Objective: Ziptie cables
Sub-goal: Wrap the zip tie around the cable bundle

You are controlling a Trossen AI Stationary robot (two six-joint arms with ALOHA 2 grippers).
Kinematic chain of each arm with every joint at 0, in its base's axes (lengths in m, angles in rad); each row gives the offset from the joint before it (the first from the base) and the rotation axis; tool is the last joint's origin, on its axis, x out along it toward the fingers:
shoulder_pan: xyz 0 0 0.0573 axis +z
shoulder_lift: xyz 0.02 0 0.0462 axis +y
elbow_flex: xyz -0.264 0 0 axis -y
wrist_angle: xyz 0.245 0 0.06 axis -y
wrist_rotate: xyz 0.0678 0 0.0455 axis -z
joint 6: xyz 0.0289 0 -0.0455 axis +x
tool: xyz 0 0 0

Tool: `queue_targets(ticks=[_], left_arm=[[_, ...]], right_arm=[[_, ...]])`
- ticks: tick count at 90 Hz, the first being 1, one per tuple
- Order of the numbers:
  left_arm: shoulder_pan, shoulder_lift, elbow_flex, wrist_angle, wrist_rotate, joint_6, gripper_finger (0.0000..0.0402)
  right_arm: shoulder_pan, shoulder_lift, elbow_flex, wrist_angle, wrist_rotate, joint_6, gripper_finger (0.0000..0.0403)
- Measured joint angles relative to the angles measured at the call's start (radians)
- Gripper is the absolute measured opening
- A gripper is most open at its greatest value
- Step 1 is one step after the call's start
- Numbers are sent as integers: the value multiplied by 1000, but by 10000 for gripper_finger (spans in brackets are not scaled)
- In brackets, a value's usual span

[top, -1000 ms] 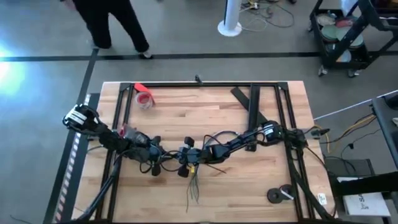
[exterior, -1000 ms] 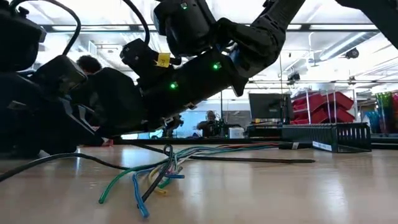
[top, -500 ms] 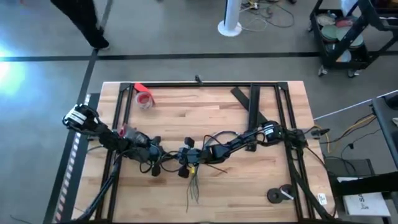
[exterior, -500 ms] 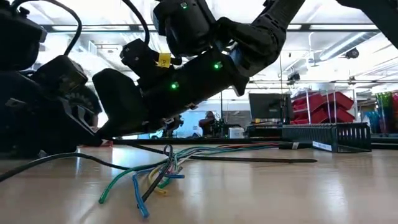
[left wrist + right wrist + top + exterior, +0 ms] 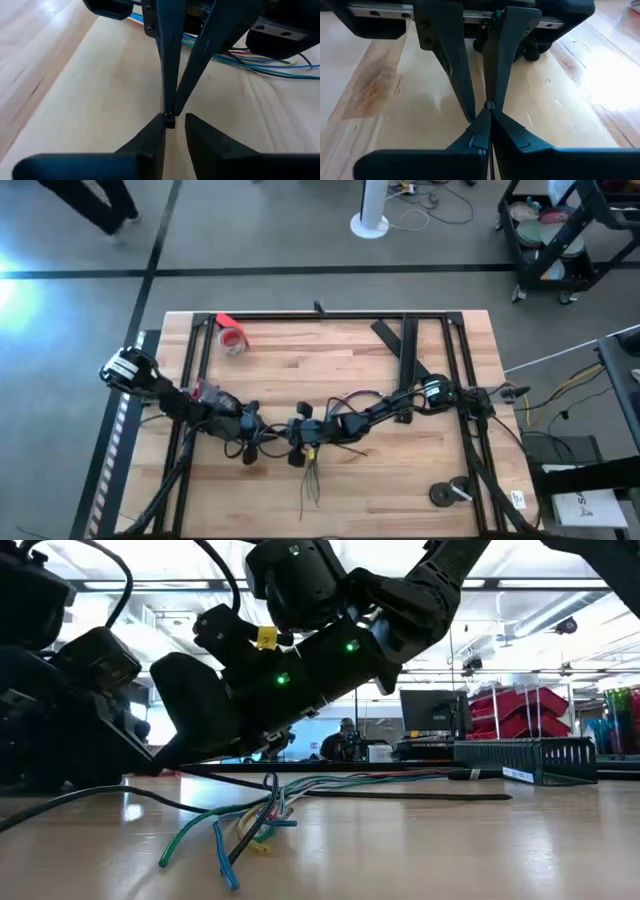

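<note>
The wooden counter (image 5: 400,470) carries both arms, which meet tip to tip near its middle. The cables (image 5: 262,808) lie loose on it beneath them, coloured ends fanned toward the near edge. The right claw (image 5: 489,116) is pressed together on the ziptie (image 5: 489,105). The left claw (image 5: 174,126) stands slightly apart around the ziptie's small dark head.

A pale wooden plank bench (image 5: 330,360) with visible grain and a smooth, lightly glossy finish that mirrors light. Thin green, blue and dark plastic-coated cables (image 5: 250,815) lie on it, smooth and flexible. The left end effector (image 5: 173,131) and right end effector (image 5: 488,120) have matt dark plastic fingers.
</note>
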Motion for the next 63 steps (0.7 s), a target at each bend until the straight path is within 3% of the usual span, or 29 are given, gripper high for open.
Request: queue_targets(ticks=[32,52,63], left_arm=[[14,-2,0,-5,0,-3,57],[21,-2,0,-8,8,-4,10],[21,-2,0,-9,29,-4,9]], right_arm=[[-1,0,0,-16,0,-8,0],[0,0,0,-19,0,-6,0],[0,1,0,-18,-4,-5,0]])
